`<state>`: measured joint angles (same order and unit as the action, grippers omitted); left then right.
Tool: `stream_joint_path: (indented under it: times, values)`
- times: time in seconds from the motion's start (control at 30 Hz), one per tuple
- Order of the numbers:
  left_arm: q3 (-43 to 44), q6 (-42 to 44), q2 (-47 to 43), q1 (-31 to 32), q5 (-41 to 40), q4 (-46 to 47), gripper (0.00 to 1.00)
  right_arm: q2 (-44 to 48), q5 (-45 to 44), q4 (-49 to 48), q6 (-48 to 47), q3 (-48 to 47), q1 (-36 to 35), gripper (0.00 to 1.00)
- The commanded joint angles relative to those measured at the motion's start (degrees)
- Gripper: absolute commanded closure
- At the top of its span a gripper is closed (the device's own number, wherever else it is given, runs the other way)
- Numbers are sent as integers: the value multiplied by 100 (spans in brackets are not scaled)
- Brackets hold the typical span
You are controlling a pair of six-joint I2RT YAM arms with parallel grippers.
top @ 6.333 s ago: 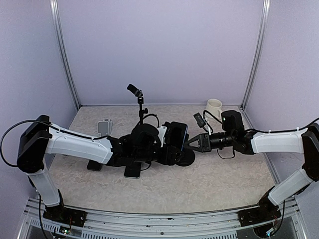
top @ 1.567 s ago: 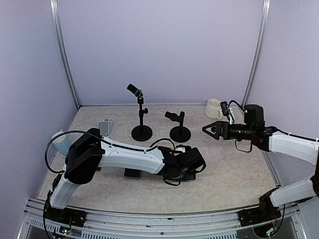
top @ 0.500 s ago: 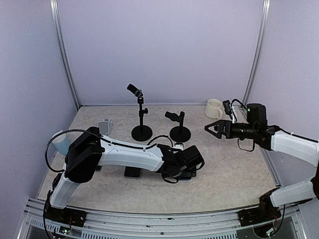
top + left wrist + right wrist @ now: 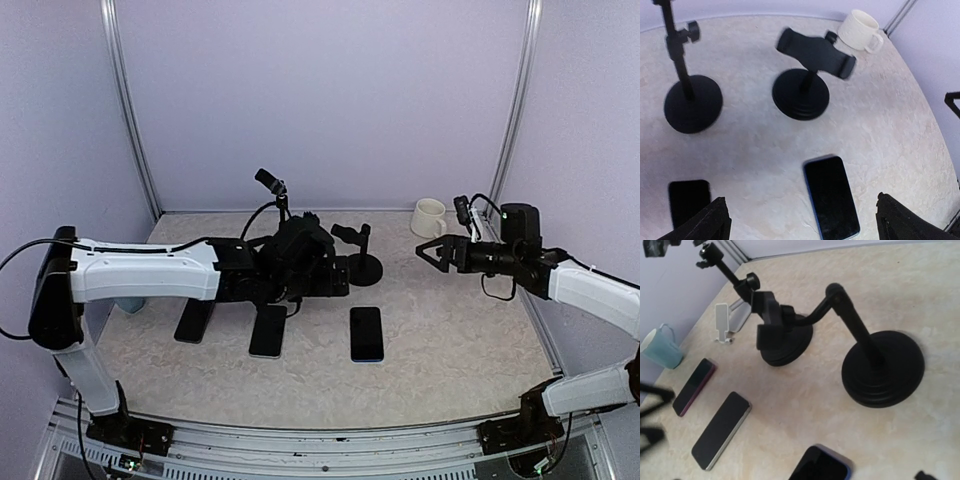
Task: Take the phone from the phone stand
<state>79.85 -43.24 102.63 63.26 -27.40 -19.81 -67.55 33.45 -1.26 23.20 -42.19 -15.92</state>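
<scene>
Both wide open: left end effector (image 4: 802, 210) near flat phone (image 4: 367, 334); right end effector (image 4: 431, 252) apart.

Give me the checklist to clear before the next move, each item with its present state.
1. The blue-edged black phone is off the short black phone stand, flat on the table: ok.
2. The stand's clamp is empty: ok.
3. The stand is upright: ok.
4. The left gripper is open and empty: ok.
5. The right gripper is open and empty: ok.
</scene>
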Motion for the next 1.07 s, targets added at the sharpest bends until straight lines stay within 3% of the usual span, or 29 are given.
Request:
stream_joint_path:
  times: [0.0,0.5,0.77,1.03]
  values:
    - [-693,1010,-910,-525,208,540,1,153,-243,195,-56,-296,72,0]
    - [-3475,1832,-4102,-2885,2122,1532,1,650,-994,49,-102,303,99,0]
    - [-4391,1550,-4531,-3199,2343,1677,1,961,-1068,-474,82,1076,113,0]
    - [-4324,1548,-4369,-3199,2294,1743,1,725,-1012,-556,23,1010,115,0]
